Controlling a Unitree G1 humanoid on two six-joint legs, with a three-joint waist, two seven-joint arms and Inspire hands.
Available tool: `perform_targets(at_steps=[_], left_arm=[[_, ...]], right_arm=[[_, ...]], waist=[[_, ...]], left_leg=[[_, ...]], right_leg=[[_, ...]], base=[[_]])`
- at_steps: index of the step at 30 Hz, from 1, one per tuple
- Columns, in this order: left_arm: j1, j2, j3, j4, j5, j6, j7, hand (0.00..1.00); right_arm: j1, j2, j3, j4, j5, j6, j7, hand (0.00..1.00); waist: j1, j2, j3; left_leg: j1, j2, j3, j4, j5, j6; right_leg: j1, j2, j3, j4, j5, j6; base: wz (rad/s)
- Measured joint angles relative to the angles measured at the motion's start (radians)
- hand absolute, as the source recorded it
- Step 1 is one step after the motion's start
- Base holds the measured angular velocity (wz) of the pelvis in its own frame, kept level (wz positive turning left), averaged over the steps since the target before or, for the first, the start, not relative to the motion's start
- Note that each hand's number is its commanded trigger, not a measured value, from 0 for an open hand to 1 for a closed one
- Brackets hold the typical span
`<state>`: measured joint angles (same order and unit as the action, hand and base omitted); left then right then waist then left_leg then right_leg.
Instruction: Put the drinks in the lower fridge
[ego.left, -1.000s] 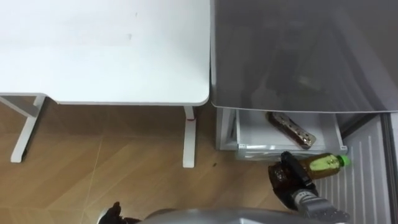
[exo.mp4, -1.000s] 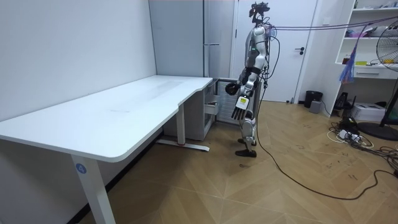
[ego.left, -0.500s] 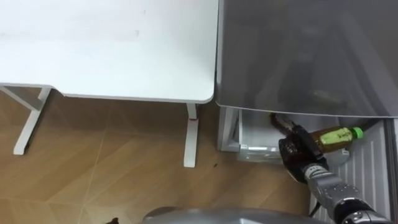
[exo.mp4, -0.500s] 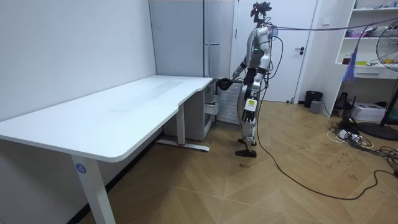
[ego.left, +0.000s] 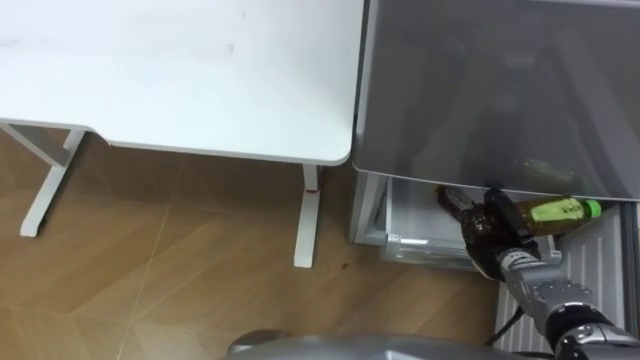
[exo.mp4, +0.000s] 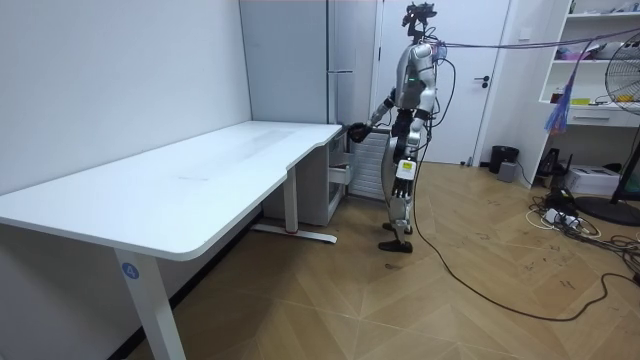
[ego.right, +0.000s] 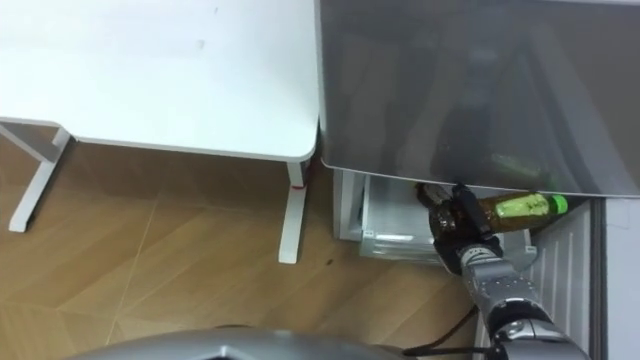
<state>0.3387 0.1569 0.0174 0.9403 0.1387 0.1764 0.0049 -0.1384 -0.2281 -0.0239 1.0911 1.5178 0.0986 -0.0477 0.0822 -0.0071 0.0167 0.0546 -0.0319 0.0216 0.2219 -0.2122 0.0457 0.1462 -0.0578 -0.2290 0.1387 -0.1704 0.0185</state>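
- Lying on its side in the right hand (ego.left: 489, 228), a clear plastic bottle of amber drink with a green label and green cap (ego.left: 556, 210) points its cap to the robot's right.
- The dark fingers of this hand are curled round the bottle's base end, gripping it.
- The bottle hangs over the open white plastic drawer (ego.left: 418, 232) at the foot of the grey fridge (ego.left: 500, 90), just under the lower edge of the fridge's upper door.
- A second bottle, dark brown (ego.left: 450, 199), lies inside the drawer just beside the hand. Its far end shows just below the edge of the fridge's upper door.
- A ribbed white panel (ego.left: 600, 275) stands just to the right of the drawer.
- To the left of the fridge, almost touching it, is a white tabletop (ego.left: 180, 70) on white legs, over a wooden herringbone floor (ego.left: 180, 270).
- In the room view the robot stands upright at the end of the tabletop, facing the fridge, with its right arm stretched forward toward it.
- The left hand (exo.mp4: 402, 180) hangs by the robot's thigh, open.
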Motion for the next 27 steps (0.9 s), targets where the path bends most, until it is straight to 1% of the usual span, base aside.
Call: perform_targets(at_steps=[3, 4, 7, 11, 12, 21, 24, 26, 27], left_arm=[[-0.003, 0.001, 0.0, -0.001, 0.005, 0.003, -0.006, 0.0], [-0.002, 0.001, 0.0, 0.0, 0.009, 0.01, -0.01, 0.0], [-0.002, 0.001, 0.0, 0.0, 0.01, 0.02, -0.013, 0.0], [-0.001, 0.001, 0.0, 0.0, 0.011, 0.021, -0.014, 0.0], [-0.001, 0.001, 0.0, 0.0, 0.012, 0.023, -0.016, 0.0], [0.001, 0.001, -0.001, -0.001, 0.018, 0.029, -0.023, 0.0], [-0.009, 0.001, -0.001, -0.001, 0.031, 0.04, -0.029, 0.0], [-0.033, 0.001, -0.001, 0.0, 0.031, 0.044, -0.031, 0.0], [-0.04, 0.001, -0.001, 0.0, 0.031, 0.044, -0.031, 0.0]], right_arm=[[-0.002, -0.008, 0.001, 0.0, 0.006, 0.001, -0.005, 0.0], [-0.003, -0.01, 0.001, 0.0, 0.011, 0.003, -0.006, 0.0], [-0.005, -0.011, 0.001, 0.0, 0.012, 0.003, -0.006, 0.0], [-0.006, -0.013, 0.0, 0.0, 0.012, 0.003, -0.007, 0.0], [-0.006, -0.013, 0.0, 0.0, 0.012, 0.003, -0.007, 0.0], [-0.006, -0.019, 0.0, 0.0, 0.01, 0.003, -0.007, 0.0], [-0.006, -0.02, 0.0, 0.0, 0.008, 0.003, -0.007, 0.0], [-0.009, -0.02, 0.002, 0.0, 0.008, 0.003, -0.007, 0.0], [-0.014, -0.02, 0.002, 0.0, 0.007, 0.003, -0.007, 0.0]], waist=[[0.003, 0.0, -0.0021], [0.003, 0.0, -0.0023], [0.004, -0.003, -0.0005], [0.005, -0.003, 0.0003], [0.005, -0.002, 0.0016], [0.005, 0.003, 0.0045], [0.004, 0.002, 0.0053], [0.005, -0.001, 0.0094], [0.005, -0.001, 0.009]], left_leg=[[-0.007, 0.0, 0.0, 0.002, 0.001, 0.001], [-0.005, 0.001, 0.0, 0.006, 0.002, 0.001], [-0.006, 0.001, 0.0, 0.011, 0.002, 0.001], [-0.009, 0.001, -0.005, 0.011, 0.001, 0.001], [-0.007, 0.001, -0.005, 0.01, 0.001, 0.001], [-0.005, 0.0, -0.005, 0.01, 0.001, 0.001], [-0.007, 0.0, -0.005, 0.011, 0.001, 0.001], [-0.02, 0.001, -0.005, 0.017, 0.001, 0.001], [-0.029, 0.001, -0.005, 0.018, 0.001, 0.001]], right_leg=[[-0.011, -0.001, 0.001, 0.009, 0.0, 0.0], [-0.011, -0.001, 0.001, 0.012, 0.0, 0.0], [-0.01, -0.002, 0.0, 0.014, 0.0, 0.0], [-0.006, -0.002, -0.01, 0.014, 0.0, 0.0], [-0.004, -0.002, -0.011, 0.014, 0.0, 0.0], [-0.003, -0.003, -0.01, 0.012, -0.001, 0.0], [-0.003, -0.003, -0.012, 0.012, -0.001, 0.0], [-0.013, -0.003, -0.016, 0.014, -0.001, -0.001], [-0.022, -0.003, -0.015, 0.016, -0.001, -0.001]], base=[[0.0], [0.0], [0.0], [0.07], [0.04], [0.0], [0.01], [0.04], [0.0]])
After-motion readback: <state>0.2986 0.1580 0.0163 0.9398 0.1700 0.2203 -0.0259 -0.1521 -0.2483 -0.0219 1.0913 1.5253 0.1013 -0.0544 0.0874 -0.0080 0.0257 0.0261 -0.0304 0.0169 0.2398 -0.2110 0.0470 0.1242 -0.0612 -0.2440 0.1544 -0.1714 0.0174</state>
